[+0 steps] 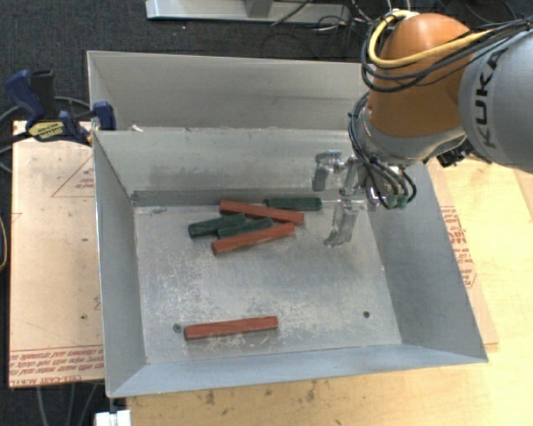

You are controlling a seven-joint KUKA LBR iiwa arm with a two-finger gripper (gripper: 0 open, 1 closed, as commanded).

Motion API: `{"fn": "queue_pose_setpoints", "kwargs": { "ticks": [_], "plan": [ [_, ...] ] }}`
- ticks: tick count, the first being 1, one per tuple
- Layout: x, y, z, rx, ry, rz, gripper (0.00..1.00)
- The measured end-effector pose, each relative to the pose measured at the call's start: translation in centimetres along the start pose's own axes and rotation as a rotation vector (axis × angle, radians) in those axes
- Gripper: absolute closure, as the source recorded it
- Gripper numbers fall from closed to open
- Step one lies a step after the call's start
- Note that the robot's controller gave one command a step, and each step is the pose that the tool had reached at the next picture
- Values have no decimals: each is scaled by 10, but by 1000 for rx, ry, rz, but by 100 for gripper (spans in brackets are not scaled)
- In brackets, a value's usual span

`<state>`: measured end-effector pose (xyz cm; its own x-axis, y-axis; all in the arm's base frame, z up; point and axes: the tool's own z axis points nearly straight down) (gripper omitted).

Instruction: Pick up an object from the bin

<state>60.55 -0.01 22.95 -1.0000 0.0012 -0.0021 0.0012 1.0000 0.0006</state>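
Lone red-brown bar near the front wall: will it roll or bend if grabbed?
The red-brown bar looks straight and flat-sided, so probably stiff and unlikely to roll. Lying flat on the bin floor, it may slide or pivot if nudged.

Robotics lab: KUKA arm (506, 96), grey bin (115, 238), floor cables (289, 27).

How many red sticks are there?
3 red sticks: one on the far side of the pile, one on its near side, one alone near the front. More may hide underneath.
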Motion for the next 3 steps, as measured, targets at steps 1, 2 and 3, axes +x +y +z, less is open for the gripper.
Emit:
{"fn": "queue_pose_setpoints", "kwargs": {
  "ticks": [1, 2, 3],
  "plan": [
    [-20, 64, 121, -2, 6, -206, 0],
    [-52, 95, 159, -2, -4, -156, 0],
    [-53, 94, 154, -3, -5, -153, 100]
  ]
}}
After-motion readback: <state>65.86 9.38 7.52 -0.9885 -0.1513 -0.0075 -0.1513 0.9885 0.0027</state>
